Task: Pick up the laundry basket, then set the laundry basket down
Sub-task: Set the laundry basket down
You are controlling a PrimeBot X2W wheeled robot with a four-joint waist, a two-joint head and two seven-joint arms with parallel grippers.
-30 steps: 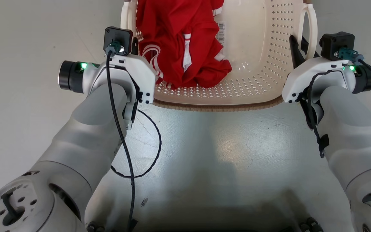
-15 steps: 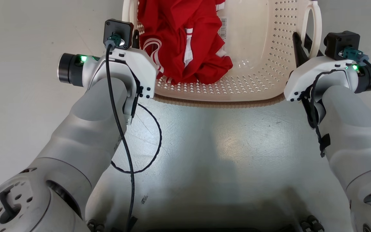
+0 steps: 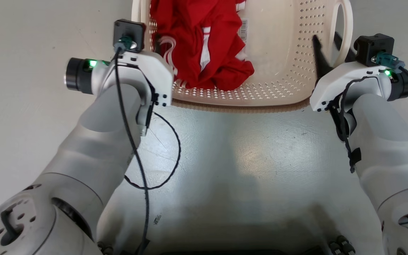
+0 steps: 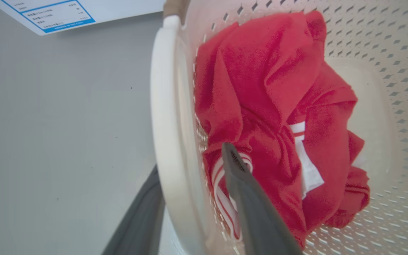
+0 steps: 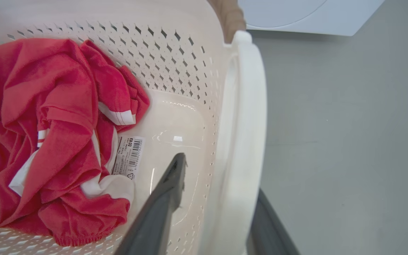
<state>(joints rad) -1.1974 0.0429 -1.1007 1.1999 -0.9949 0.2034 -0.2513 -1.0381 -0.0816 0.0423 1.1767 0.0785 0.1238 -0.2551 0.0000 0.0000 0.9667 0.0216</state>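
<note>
Left end effector (image 4: 190, 159): spread wide, astride the left loop handle (image 4: 163, 106) of the laundry basket (image 3: 289, 71), one finger inside beside a red garment (image 3: 204, 42), the other outside the handle, not visibly clamped. Between the two end effectors: the basket over the grey floor (image 3: 243, 159), resting or lifted impossible to tell, garment bunched toward the left end effector. Right end effector (image 5: 220, 173): also wide, straddling the right loop handle (image 5: 246, 106), inner finger near a barcode label (image 5: 128, 156), outer finger beyond the handle.
</note>
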